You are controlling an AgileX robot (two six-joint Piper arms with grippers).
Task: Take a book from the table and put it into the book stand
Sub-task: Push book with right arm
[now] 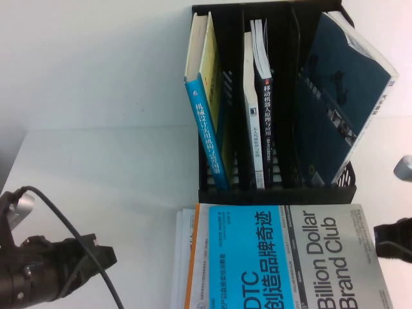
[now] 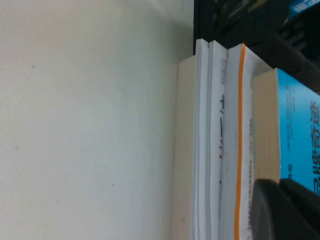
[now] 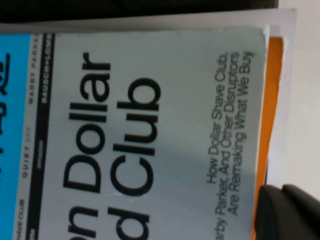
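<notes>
The book [image 1: 283,257] lies flat on the table [image 1: 96,129], not in the stand [image 1: 277,190]. The left gripper [image 1: 96,257] waits beside the stack and the right gripper [image 1: 393,241] sits at the book's edge; both are closed.

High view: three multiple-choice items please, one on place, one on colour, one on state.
1. Relative to the book stand, the book is: A in a slot; B atop a stack on the table in front; C behind it.
2. The book's cover is: A blue and grey; B red and white; C green.
3. The dark blue book in the stand: A lies flat; B stands open; C leans tilted.
B: it lies before the stand's front rail. A: both halves show. C: its top tips rightward. The left hand is raised at the table's left, the right hand by the book's right edge.
</notes>
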